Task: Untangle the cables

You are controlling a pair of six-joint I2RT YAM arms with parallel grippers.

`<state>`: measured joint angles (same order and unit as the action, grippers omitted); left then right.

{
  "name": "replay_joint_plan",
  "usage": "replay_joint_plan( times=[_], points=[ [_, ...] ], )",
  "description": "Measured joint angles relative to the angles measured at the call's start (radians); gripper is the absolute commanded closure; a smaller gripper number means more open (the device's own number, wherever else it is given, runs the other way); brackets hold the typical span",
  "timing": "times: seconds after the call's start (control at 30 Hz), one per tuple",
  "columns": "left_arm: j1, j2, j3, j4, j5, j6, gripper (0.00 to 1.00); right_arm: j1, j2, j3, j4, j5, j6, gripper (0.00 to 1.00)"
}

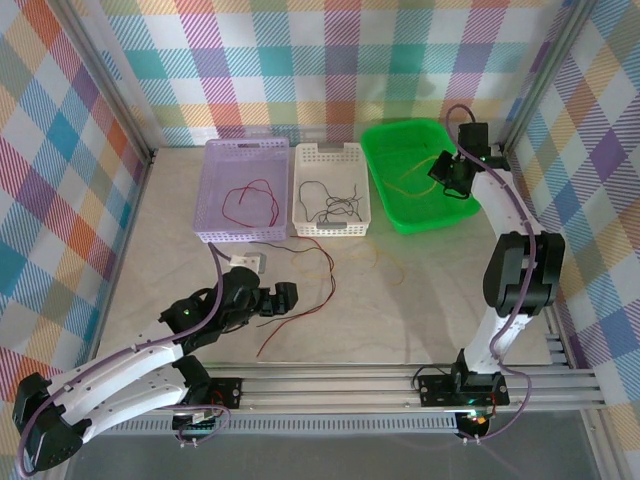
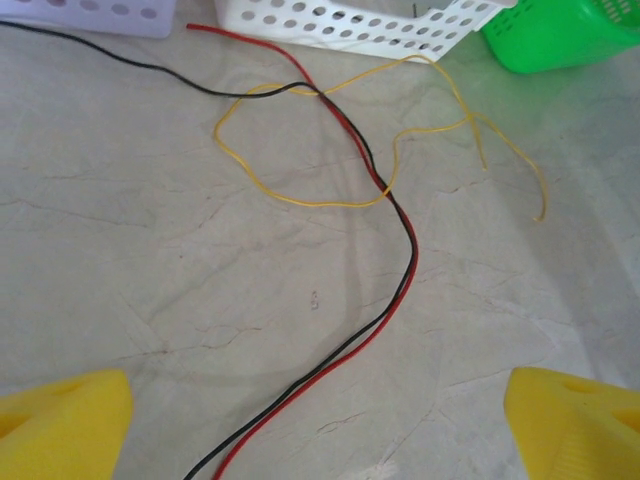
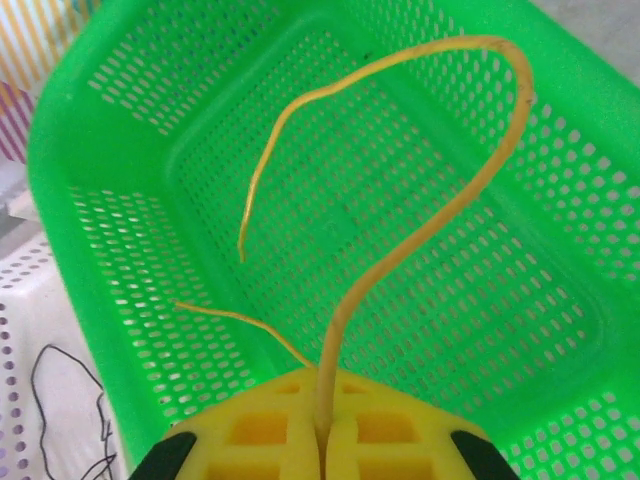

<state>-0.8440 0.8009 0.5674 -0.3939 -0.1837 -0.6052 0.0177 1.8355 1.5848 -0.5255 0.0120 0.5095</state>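
Observation:
On the table a red cable (image 2: 405,280) and a black cable (image 2: 372,165) run side by side. A yellow cable (image 2: 300,200) loops across them. My left gripper (image 2: 320,425) hovers over the red and black pair, its yellow fingertips (image 2: 70,420) wide apart, open, holding nothing. From above, the left gripper (image 1: 275,298) sits just left of the red cable (image 1: 328,285). My right gripper (image 3: 322,445) is shut on another yellow cable (image 3: 430,200), which curls up over the green basket (image 3: 110,150). From above, the right gripper (image 1: 452,183) hangs over the green basket (image 1: 385,140).
A lilac basket (image 1: 215,150) holds a red cable (image 1: 250,200). Beside it a white basket (image 1: 330,228) holds thin black cables (image 1: 335,205). My left arm's wrist camera is in front of the lilac basket. Checked walls close in the table, with a metal rail (image 1: 350,385) along the near edge.

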Motion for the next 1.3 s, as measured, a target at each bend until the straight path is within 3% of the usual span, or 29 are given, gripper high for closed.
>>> replay_joint_plan(
  times=[0.5, 1.03, 1.3],
  points=[
    [0.000, 0.000, -0.048, -0.005, -0.014, -0.026, 0.05, -0.003, 0.109, 0.042, -0.046, -0.019, -0.001, 0.98],
    [-0.005, 0.000, -0.056, -0.023, -0.020, -0.034, 0.05, -0.004, 0.117, 0.061, -0.071, -0.028, -0.009, 0.81],
    [-0.005, -0.007, -0.056, -0.024, -0.020, -0.035, 0.05, -0.004, 0.105, 0.061, -0.076, -0.043, -0.004, 0.63]
  ],
)
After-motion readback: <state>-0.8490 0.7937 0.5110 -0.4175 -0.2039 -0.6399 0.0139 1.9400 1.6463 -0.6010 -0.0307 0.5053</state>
